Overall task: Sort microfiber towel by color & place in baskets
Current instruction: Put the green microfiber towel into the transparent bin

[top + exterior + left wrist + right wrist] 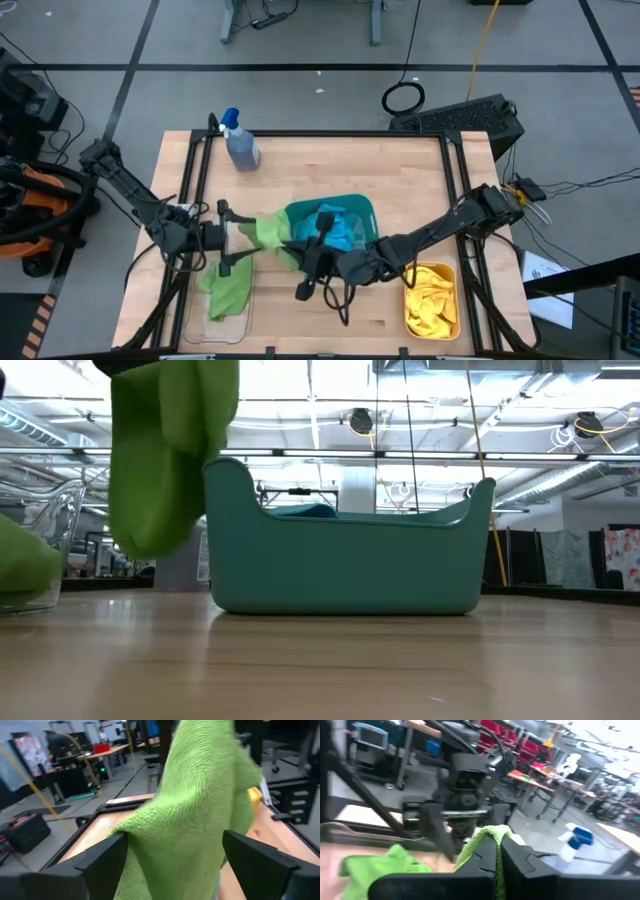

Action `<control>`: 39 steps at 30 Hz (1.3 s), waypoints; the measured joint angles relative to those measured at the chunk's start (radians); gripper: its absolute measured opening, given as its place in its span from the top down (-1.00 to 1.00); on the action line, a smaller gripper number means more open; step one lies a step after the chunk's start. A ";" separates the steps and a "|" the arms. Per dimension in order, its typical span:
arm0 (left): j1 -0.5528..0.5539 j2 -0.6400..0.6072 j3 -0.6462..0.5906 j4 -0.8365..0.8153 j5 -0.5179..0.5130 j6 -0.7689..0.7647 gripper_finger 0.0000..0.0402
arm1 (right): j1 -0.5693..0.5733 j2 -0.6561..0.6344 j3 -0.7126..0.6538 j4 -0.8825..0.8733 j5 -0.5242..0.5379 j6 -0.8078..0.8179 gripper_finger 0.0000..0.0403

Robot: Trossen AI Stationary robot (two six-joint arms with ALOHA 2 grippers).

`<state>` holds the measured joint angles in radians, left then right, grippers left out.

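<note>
Tabletop: pale wood table (330, 165) fills the middle of the high view; we see a spray bottle (240, 140) at its upper left.
Held towel: we see a green towel (268, 232) hanging between both grippers at centre, its long axis running up and down.
Left gripper (232, 237): fingers spread wide around the cloth, not pinching it.
Right gripper (303, 262): pinched tight on the towel's upper end; it alone holds the cloth.
Turning relation: clear basket (222, 328) lies lower left of the towel, under the left arm, which is nearer; it already has one green towel (228, 288).
Counts: three baskets; teal basket (362, 210) with blue cloth, orange basket (452, 270) with yellow; two green towels.
</note>
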<state>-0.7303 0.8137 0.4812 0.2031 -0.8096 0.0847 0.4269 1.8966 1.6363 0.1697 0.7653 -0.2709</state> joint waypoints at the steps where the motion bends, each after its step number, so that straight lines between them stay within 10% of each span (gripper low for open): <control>1: -0.006 0.001 0.000 0.000 0.019 0.004 -0.66 | 0.001 0.004 0.000 0.008 0.018 -0.004 1.00; 7: -0.059 0.000 0.000 0.008 0.275 0.008 -0.66 | -0.009 0.005 0.000 0.007 0.051 0.003 1.00; 15: -0.081 -0.001 0.000 0.015 -0.009 0.008 -0.66 | 0.002 0.005 0.000 0.006 0.044 0.020 1.00; 21: -0.074 0.037 0.000 -0.006 0.158 -0.051 -0.66 | 0.001 0.005 0.000 0.006 0.043 0.023 1.00; 27: -0.026 0.097 0.000 -0.011 0.110 -0.052 -0.58 | 0.001 0.009 0.000 0.007 0.040 0.042 1.00; 39: 0.082 0.148 0.004 -0.046 0.179 0.034 0.87 | -0.009 0.011 0.001 -0.012 0.040 0.058 1.00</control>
<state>-0.6478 0.9615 0.4852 0.1569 -0.6310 0.1191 0.4182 1.9078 1.6371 0.1578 0.8052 -0.2134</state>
